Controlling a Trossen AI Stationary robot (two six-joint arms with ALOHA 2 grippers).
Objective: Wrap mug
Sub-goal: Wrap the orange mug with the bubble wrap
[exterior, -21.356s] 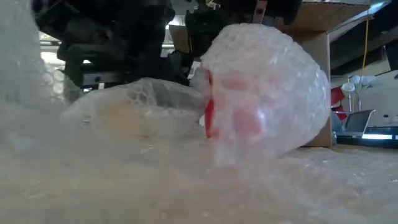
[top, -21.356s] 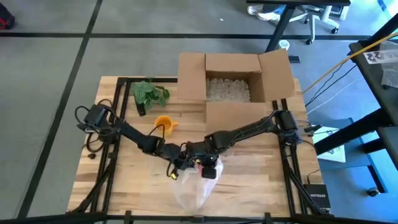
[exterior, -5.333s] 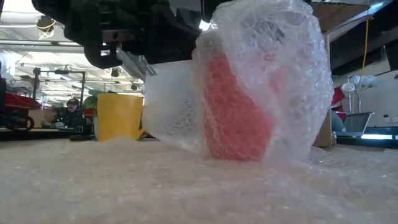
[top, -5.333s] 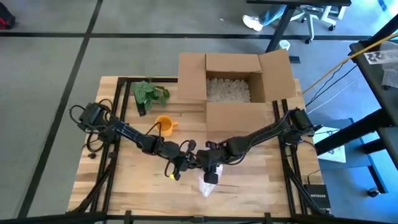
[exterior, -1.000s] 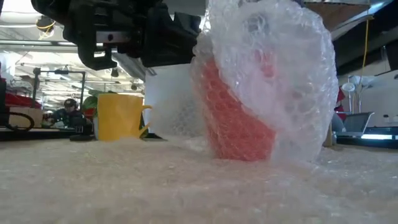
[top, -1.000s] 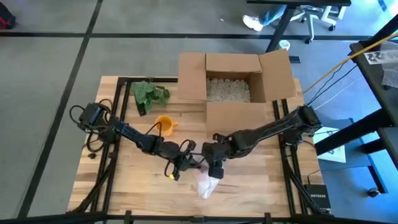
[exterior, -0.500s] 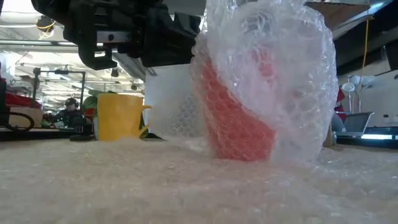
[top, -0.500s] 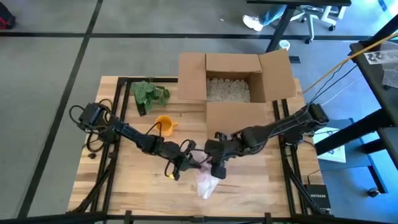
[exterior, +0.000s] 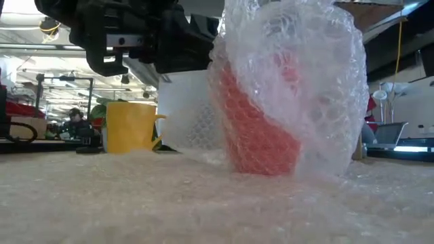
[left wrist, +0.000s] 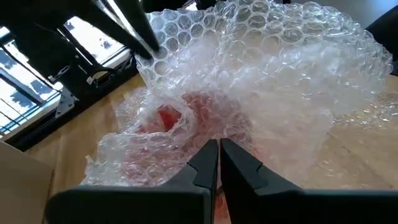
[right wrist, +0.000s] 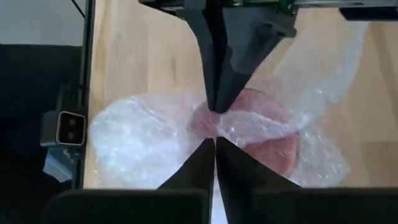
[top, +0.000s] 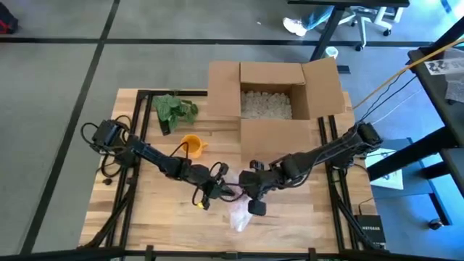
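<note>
No readable text anywhere (labels too small).

My left arm reached in from the table's left edge, stretched low toward the middle, its gripper (top: 217, 190) pinched tight, the fingers (left wrist: 202, 167) pressed together. My right arm came in from the right edge, bent at the elbow, its gripper (top: 255, 205) pointed down near the front centre, fingers (right wrist: 205, 158) likewise closed. The two grippers sat just beside each other.

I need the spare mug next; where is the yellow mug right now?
In the high view the yellow mug stands on the table's left half, just below the green plant and left of the cardboard box.
</note>
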